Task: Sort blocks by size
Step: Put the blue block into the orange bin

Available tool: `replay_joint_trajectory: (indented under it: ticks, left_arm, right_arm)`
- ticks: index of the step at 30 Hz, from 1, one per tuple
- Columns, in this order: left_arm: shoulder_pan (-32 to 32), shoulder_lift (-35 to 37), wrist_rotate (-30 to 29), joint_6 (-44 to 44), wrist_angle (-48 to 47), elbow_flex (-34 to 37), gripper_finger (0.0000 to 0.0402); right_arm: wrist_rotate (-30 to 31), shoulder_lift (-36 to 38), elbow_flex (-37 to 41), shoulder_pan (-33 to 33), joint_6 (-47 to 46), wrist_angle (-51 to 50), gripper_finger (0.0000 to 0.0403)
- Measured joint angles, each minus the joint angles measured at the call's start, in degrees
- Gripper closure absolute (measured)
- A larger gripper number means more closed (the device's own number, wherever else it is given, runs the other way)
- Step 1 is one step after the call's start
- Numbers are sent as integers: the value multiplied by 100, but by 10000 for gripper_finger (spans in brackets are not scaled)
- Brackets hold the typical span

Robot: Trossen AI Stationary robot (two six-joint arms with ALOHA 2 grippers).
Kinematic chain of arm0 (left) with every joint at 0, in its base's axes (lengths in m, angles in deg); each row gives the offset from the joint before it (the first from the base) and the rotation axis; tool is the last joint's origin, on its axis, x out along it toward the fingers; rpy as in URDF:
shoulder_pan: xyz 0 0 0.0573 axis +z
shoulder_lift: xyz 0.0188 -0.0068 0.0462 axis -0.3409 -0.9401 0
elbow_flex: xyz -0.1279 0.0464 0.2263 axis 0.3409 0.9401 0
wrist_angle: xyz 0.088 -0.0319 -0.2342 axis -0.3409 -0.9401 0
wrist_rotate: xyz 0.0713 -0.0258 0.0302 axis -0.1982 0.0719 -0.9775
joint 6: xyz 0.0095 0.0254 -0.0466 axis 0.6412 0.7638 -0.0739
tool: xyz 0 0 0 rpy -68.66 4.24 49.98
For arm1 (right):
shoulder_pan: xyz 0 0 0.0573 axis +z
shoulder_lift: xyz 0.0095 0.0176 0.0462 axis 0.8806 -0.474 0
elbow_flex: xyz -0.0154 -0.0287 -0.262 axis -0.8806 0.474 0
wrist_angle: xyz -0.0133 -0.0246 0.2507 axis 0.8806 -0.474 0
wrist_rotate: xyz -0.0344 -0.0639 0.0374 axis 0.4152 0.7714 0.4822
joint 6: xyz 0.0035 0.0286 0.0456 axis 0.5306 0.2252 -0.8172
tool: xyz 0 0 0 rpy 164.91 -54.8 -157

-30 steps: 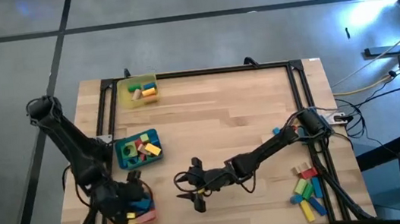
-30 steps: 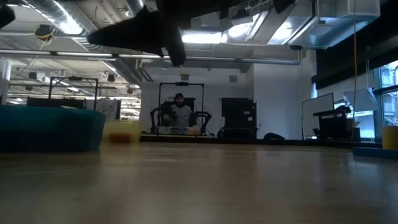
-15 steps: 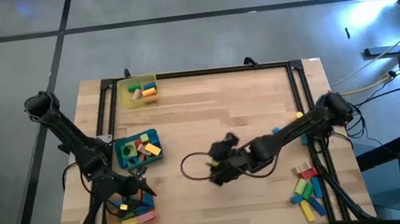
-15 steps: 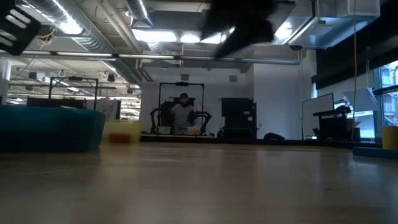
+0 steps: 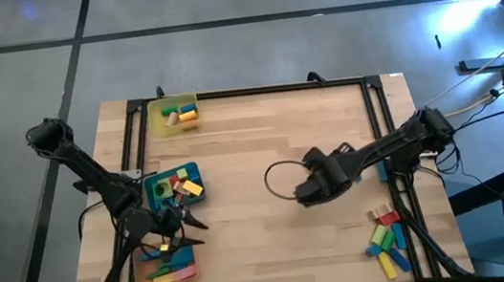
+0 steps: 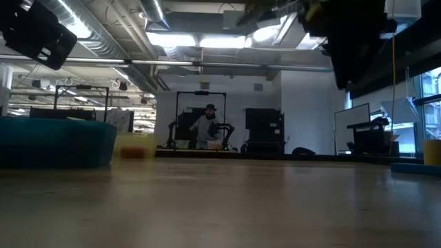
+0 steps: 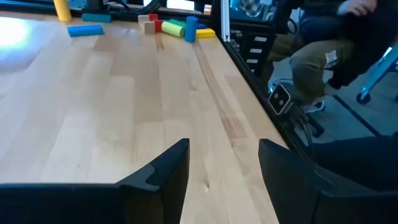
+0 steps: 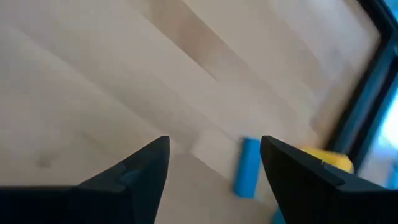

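Note:
Loose blocks in red, green, yellow and blue lie on the table by its near right corner; they also show in the left wrist view. More blocks lie in three trays at the left. My left gripper is open and empty above the table, between the blue tray and the tray near the front left; its fingers point toward the table's right edge. My right gripper is open and empty above mid-table. Its wrist view shows a blue block and a yellow one lying on the table beyond it.
A yellow tray with a few blocks stands at the far left. A dark frame runs along the table's edges. Bare wood lies between the two grippers. A person sits in the room beyond the table, and another close to the table's edge.
My right gripper has gone from near the front middle toward the table's right and far edges, its arm drawing back. My left gripper has gone from above the front left tray toward the far edge and a little right, uncovering the blocks in that tray.

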Motion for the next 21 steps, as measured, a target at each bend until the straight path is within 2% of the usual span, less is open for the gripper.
replay_joint_trajectory:
  ticks: [13,21]
  left_arm:
    - [-19,-2,-2,-96,-135,0,227]
    - [-19,-2,-2,-203,-436,0,227]
  right_arm:
    - [-1604,-4,1476,-1364,560,-140,148]
    - [-2317,339,2544,-2113,1230,1084,168]
